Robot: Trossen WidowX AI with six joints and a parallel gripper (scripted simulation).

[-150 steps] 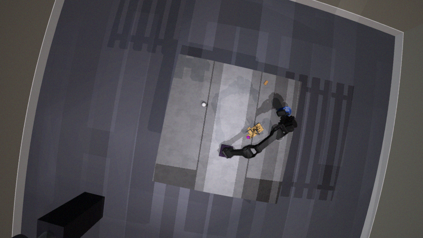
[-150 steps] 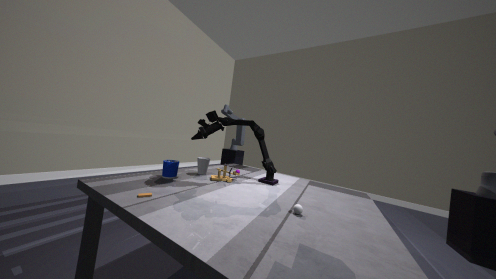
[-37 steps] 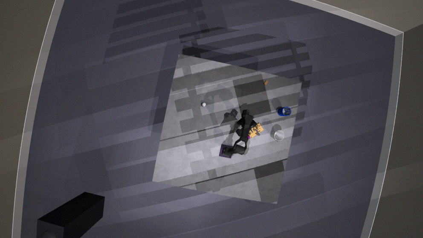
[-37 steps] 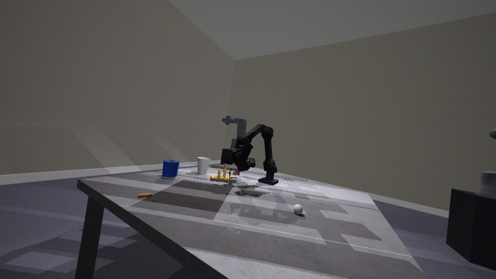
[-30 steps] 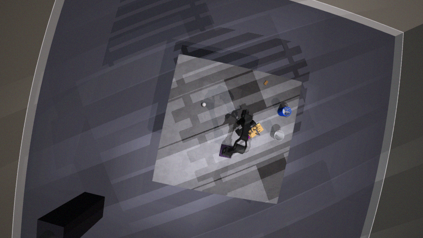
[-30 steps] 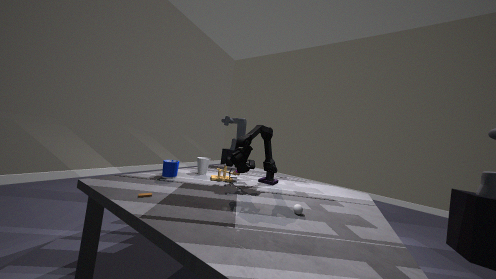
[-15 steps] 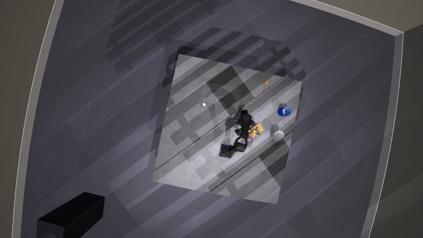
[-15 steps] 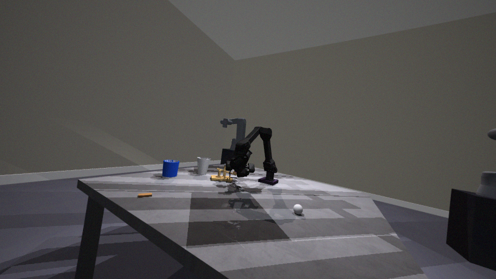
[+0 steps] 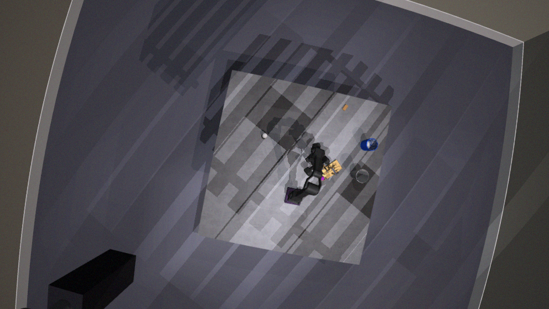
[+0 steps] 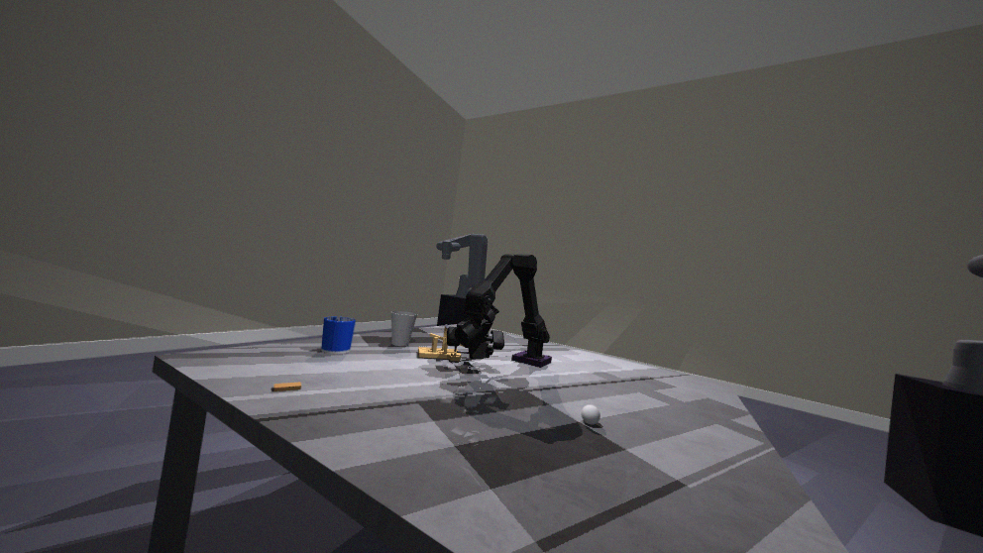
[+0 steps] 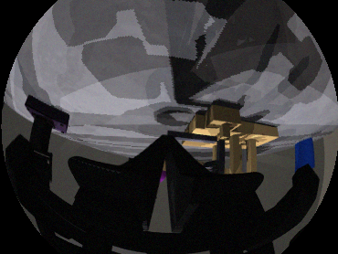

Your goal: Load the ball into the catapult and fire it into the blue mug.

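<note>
Your grey table (image 9: 264, 238) (image 10: 343, 440) (image 11: 114, 68), streaked with light and shadow. From its middle in your top view: orange block (image 9: 345, 107) (image 10: 286, 387) flat at one o'clock; blue mug (image 9: 369, 144) (image 10: 338, 334) (image 11: 304, 153) upright between two and three; pale cup (image 9: 362, 175) (image 10: 402, 329) upright near three; wooden catapult (image 9: 336, 166) (image 10: 433, 354) (image 11: 266, 132) nearer you-know-centre, also three; purple-edged base plate (image 9: 298, 203) (image 10: 543, 360) (image 11: 61, 124) at six; white ball (image 9: 264, 135) (image 10: 590, 414) between ten and eleven.
</note>
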